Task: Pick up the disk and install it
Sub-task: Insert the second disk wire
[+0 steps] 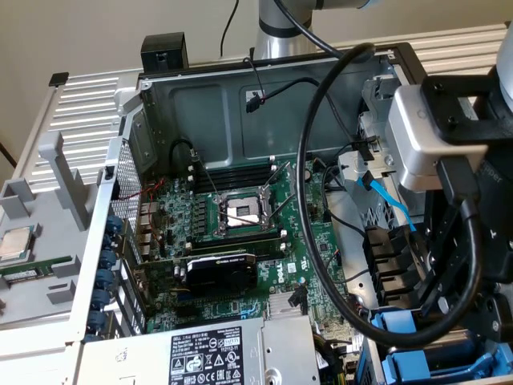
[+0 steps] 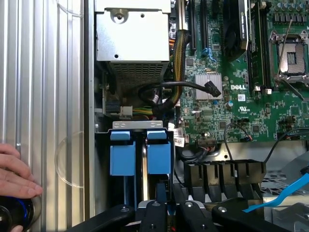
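The disk (image 2: 159, 157) stands on edge in the drive bay at the case's corner. Its bright blue carrier ends face the wrist camera, with a thin silver edge (image 2: 144, 166) between them. My gripper (image 2: 161, 200) is right over the near end of it, its black fingers (image 2: 154, 210) drawn close together on the blue frame. In the exterior view the gripper (image 1: 437, 333) hangs low at the exterior view's right, with the blue carrier (image 1: 409, 325) just beneath it. The contact itself is hidden by the fingers.
The grey power-supply box (image 1: 200, 353) sits beside the bay, the motherboard (image 1: 240, 208) and graphics card (image 1: 216, 273) beyond. A thick black cable (image 1: 309, 200) loops over the board. A blue cable (image 2: 280, 195) lies near the black slots. A person's hand (image 2: 14, 174) rests outside the case wall.
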